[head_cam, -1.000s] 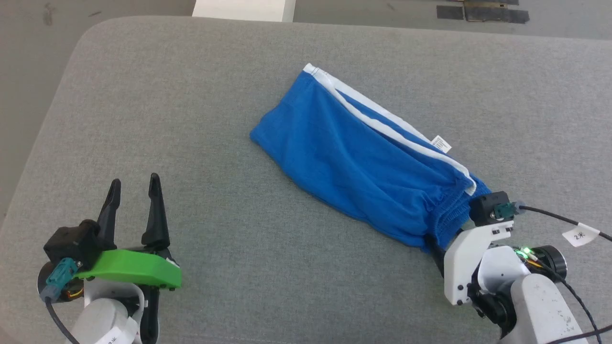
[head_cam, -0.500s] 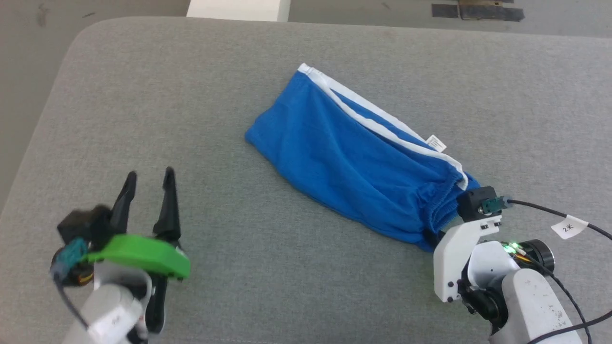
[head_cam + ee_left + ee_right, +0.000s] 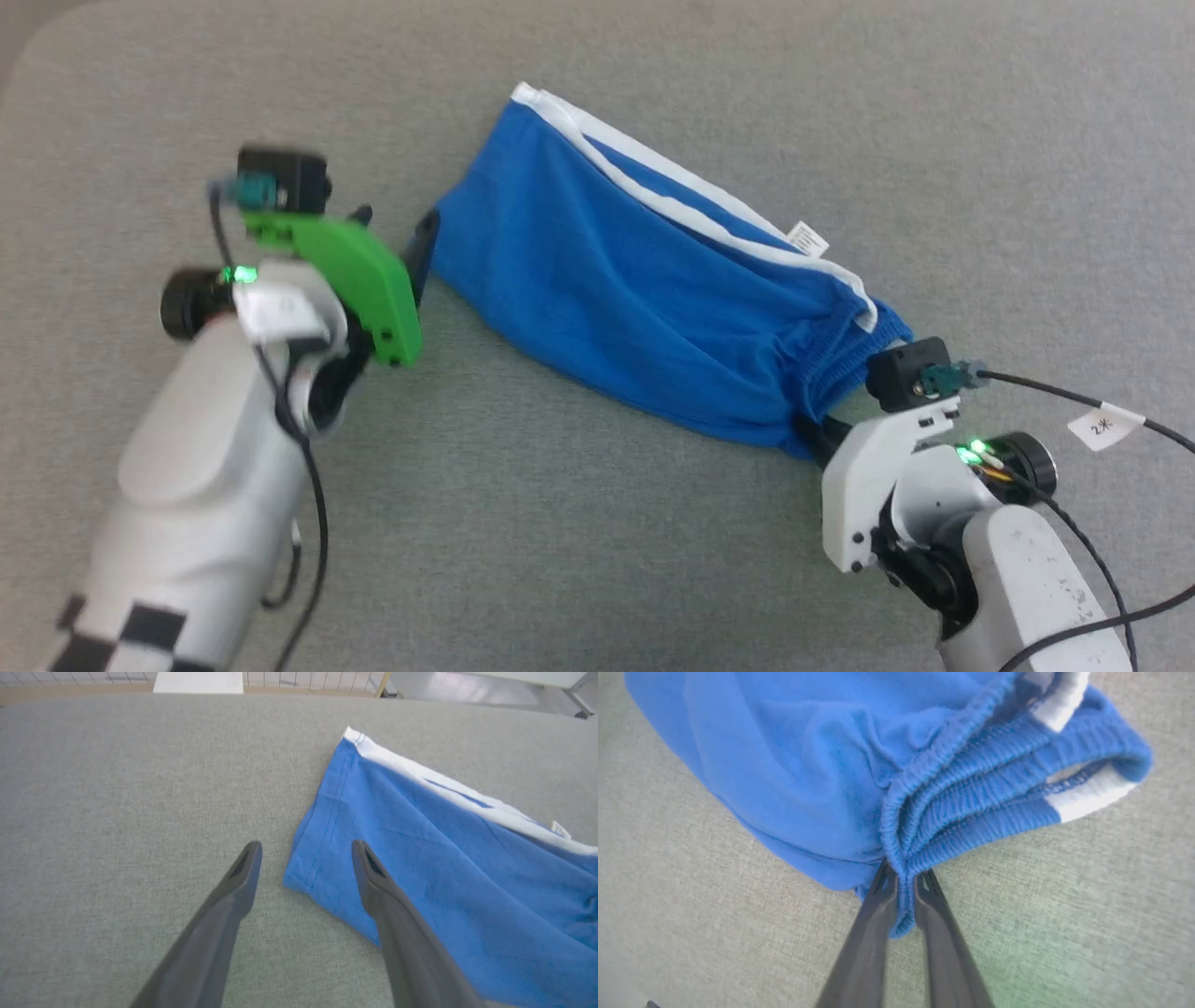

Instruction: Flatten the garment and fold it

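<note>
Garment: bright blue soft fabric shorts [image 3: 644, 299] lying slantwise across the middle of the head view, from upper centre down to the lower right, loosely flat with soft creases.
Trim: a white edge band [image 3: 672, 198] runs along the upper side of the shorts in the head view.
Label: a small white sewn-in tag [image 3: 808, 238] sticks out past the trim, right of centre.
Waistband: the gathered elastic band [image 3: 971, 784] is bunched in several folds at the lower-right end of the shorts; in the right wrist view it sits at centre right.
Right gripper: the right gripper [image 3: 906, 870] has its two dark fingers pressed together on the lowest fold of the waistband, and blue cloth is squeezed between them.
Left gripper: the left gripper [image 3: 306, 843] has its fingers spread wide. In the left wrist view one tip is over bare grey cloth and the other over the blue fabric, with the stitched hem corner between them. Neither tip touches.
Left arm: a white forearm with a green bracket [image 3: 359, 280] reaches in from the lower left of the head view.
Surface: a grey woven fabric top [image 3: 560, 523] lies under everything.
</note>
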`<state>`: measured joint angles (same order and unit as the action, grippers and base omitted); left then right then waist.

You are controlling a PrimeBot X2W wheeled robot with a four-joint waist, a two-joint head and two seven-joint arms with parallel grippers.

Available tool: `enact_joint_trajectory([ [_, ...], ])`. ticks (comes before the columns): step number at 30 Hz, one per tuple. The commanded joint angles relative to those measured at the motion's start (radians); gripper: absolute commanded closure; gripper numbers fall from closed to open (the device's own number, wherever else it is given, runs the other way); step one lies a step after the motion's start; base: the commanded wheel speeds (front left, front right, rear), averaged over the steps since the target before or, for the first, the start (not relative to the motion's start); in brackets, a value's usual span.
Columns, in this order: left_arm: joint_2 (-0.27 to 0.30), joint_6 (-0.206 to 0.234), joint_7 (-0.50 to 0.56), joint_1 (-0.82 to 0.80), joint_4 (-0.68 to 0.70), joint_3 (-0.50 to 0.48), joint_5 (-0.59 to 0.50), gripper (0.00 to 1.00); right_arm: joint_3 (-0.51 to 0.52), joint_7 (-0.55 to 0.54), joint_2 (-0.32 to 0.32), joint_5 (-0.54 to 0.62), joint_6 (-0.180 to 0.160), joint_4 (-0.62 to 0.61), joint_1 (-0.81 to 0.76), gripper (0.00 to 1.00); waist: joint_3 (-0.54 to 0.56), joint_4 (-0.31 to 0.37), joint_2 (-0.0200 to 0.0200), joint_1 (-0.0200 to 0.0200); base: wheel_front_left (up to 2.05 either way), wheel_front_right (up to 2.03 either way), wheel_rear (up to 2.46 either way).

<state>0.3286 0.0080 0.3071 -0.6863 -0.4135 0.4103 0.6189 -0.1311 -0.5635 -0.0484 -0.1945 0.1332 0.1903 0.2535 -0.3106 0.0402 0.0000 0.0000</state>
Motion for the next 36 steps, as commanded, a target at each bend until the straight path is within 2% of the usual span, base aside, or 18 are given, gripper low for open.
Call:
enact_joint_trajectory([
  [1,0.008,-0.013,0.040,-0.050,-0.030,0.015,-0.009,0.00,-0.007,0.003,-0.002,-0.002,-0.002,0.012,0.016,1.00,-0.046,0.037,0.0000,0.0000,0.00,0.00,0.00],
  [7,0.028,-0.030,0.250,-0.184,-0.162,0.083,-0.038,0.00,-0.035,0.012,-0.002,-0.012,-0.002,0.011,0.037,1.00,-0.088,0.071,0.0000,0.0000,0.00,0.00,0.00],
  [16,0.029,-0.031,0.361,-0.237,-0.242,0.130,-0.056,0.00,-0.054,0.018,-0.002,-0.017,-0.002,0.009,0.044,1.00,-0.121,0.091,0.0000,0.0000,0.00,0.00,0.00],
  [17,0.027,-0.033,0.373,-0.235,-0.249,0.133,-0.052,0.73,-0.054,0.019,-0.002,-0.018,-0.002,0.008,0.044,1.00,-0.123,0.092,0.0000,0.0000,0.00,0.00,0.00],
  [18,0.026,-0.035,0.379,-0.233,-0.253,0.133,-0.047,0.97,-0.053,0.019,-0.002,-0.019,-0.002,0.008,0.044,1.00,-0.125,0.092,0.0000,0.0000,0.00,0.00,0.00],
  [19,0.022,-0.037,0.388,-0.229,-0.258,0.131,-0.037,1.00,-0.052,0.020,-0.002,-0.018,-0.002,0.008,0.043,1.00,-0.126,0.091,0.0000,0.0000,0.00,0.00,0.00],
  [25,-0.003,-0.052,0.413,-0.205,-0.262,0.112,0.021,1.00,-0.037,0.022,-0.002,-0.015,-0.002,0.009,0.043,1.00,-0.116,0.076,0.0000,0.0000,0.00,0.00,0.00],
  [36,-0.020,-0.057,0.271,-0.121,-0.212,0.007,0.134,1.00,-0.004,-0.004,-0.002,-0.019,-0.002,0.003,0.022,1.00,0.011,0.016,0.0000,0.0000,0.00,0.00,0.00],
])
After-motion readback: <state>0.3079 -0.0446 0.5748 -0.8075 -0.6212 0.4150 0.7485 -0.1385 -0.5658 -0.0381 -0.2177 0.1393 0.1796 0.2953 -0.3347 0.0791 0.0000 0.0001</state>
